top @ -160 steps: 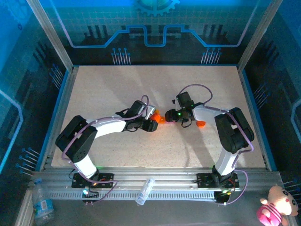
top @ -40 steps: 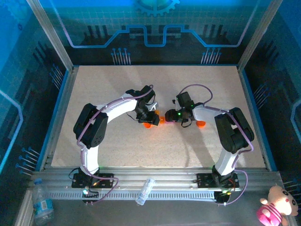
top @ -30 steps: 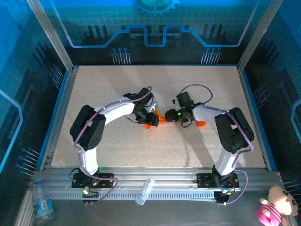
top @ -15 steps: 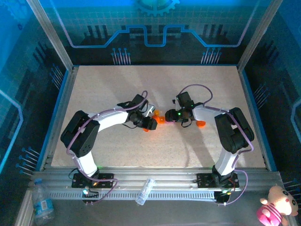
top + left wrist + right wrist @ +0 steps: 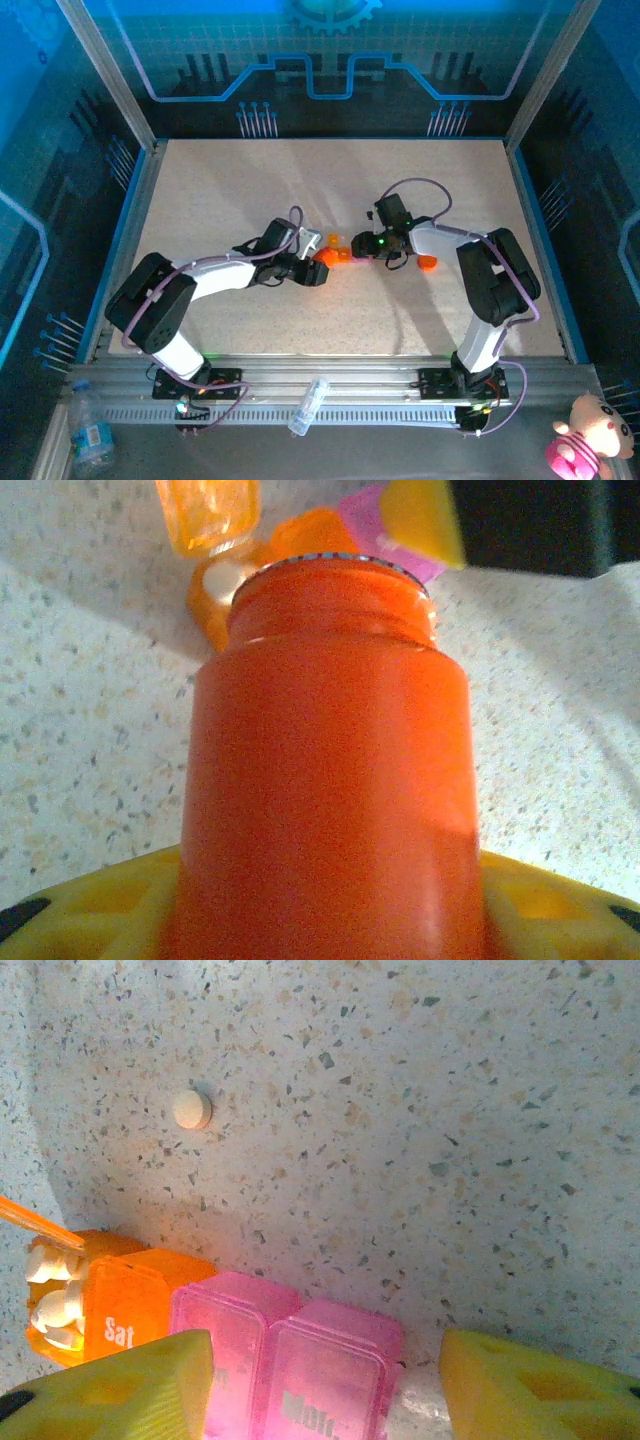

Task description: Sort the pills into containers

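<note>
My left gripper (image 5: 325,910) is shut on an orange bottle (image 5: 325,780) with no cap on, its mouth aimed at the containers (image 5: 300,530). In the top view that gripper (image 5: 298,265) and the bottle (image 5: 320,272) sit just left of the strip (image 5: 342,256). The containers (image 5: 290,1360) are joined pink and orange compartments; the end orange one (image 5: 60,1295) stands open with white pills (image 5: 52,1305) inside. My right gripper (image 5: 325,1390) is open: its left finger (image 5: 110,1390) lies over the strip, while its right finger (image 5: 540,1390) stands clear of the pink end. One loose pill (image 5: 191,1109) lies on the table.
An orange cap (image 5: 428,263) lies right of my right gripper (image 5: 365,245). Blue rails (image 5: 130,230) edge the speckled table (image 5: 300,190). A clear bottle (image 5: 308,404) lies on the frame in front.
My left arm has swung lower and flatter, elbow moving left and toward the near edge, with the bottle still in it beside the strip. The right arm has not moved.
</note>
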Tool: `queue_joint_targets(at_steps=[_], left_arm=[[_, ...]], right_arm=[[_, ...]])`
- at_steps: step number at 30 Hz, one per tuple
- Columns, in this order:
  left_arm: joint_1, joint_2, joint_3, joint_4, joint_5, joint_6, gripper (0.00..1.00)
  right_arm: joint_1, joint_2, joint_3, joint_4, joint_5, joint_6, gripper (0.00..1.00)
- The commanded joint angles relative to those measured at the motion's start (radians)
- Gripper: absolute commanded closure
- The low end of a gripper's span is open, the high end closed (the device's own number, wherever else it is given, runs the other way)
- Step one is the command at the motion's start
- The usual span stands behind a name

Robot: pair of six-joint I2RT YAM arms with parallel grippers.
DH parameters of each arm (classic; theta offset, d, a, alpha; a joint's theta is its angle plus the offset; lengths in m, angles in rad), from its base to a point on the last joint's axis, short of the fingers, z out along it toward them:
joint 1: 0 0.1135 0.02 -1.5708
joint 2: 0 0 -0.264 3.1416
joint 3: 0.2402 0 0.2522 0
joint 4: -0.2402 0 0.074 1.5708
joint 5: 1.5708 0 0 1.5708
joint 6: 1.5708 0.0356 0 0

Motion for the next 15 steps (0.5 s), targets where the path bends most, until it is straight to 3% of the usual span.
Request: queue_joint_targets(at_steps=[1,9,15], left_arm=[[0.008,-0.056,-0.051,0.198,0.045,0.031,1.0],[0.01,-0.134,-0.168,0.463,0.061,0.004,1.0],[0.01,-0.211,-0.194,0.513,0.051,0.007,1.0]], right_arm=[[0.002,0.016,0.026,-0.073,0.049,-0.018,0.38],[0.002,-0.012,0.066,-0.119,0.061,-0.03,0.36],[0.002,-0.047,0.096,-0.156,0.064,-0.034,0.33]])
